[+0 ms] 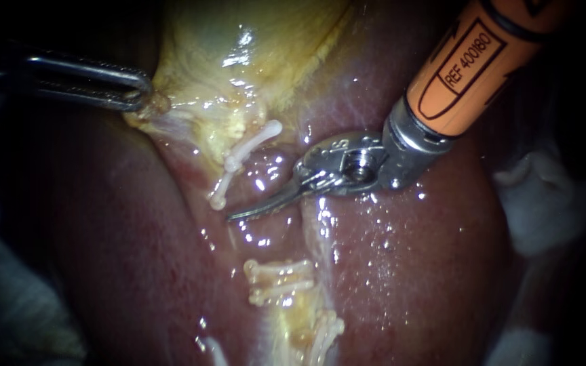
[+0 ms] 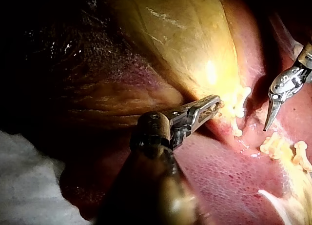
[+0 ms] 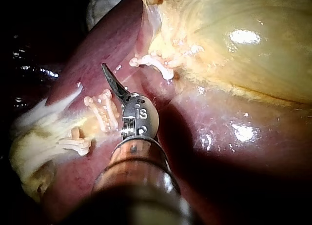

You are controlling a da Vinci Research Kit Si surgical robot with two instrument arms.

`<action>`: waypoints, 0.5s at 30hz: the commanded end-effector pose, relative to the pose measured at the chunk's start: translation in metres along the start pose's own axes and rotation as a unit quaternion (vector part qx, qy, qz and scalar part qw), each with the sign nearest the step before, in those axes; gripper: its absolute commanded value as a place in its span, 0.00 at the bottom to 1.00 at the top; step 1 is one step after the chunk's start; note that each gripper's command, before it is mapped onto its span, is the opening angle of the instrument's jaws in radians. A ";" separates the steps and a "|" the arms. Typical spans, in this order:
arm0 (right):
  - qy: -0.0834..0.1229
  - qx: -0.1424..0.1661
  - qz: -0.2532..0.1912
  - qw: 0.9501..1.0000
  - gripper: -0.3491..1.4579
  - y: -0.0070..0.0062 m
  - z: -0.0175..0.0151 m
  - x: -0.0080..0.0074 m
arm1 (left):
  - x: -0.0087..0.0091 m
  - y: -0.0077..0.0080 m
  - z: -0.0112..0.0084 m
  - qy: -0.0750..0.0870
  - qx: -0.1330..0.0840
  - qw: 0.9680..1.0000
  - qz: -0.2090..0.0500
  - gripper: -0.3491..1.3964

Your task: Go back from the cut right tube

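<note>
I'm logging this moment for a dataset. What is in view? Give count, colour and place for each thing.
liver: one, dark red, beneath everything else.
gallbladder: one, yellow and glistening, lying on the liver.
clips: several, white, one group at the gallbladder's foot, more groups further down over the liver.
white cloth: pale patches, beyond the liver's edges.
left instrument: one, dark metal, shut on the gallbladder's lower edge.
right instrument: one, silver tip on an orange shaft, shut and holding nothing, tip between the upper and lower clip groups.
</note>
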 end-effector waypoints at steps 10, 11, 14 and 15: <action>0.031 -0.023 0.004 0.999 0.84 -0.0006 0.0012 0.0006 | 0.0000 -0.0001 0.0000 0.000 0.000 1.000 0.000 0.00; 0.033 -0.026 0.004 0.999 0.85 -0.0007 0.0013 0.0006 | 0.0000 -0.0001 0.0000 0.000 0.000 1.000 0.000 0.00; 0.042 -0.048 -0.003 0.998 0.91 -0.0012 0.0011 0.0006 | 0.0000 -0.0002 0.0000 0.000 0.000 1.000 0.000 0.00; 0.048 -0.060 -0.017 0.997 0.91 -0.0015 0.0009 0.0004 | 0.0000 -0.0002 -0.0001 0.000 0.000 1.000 0.000 0.00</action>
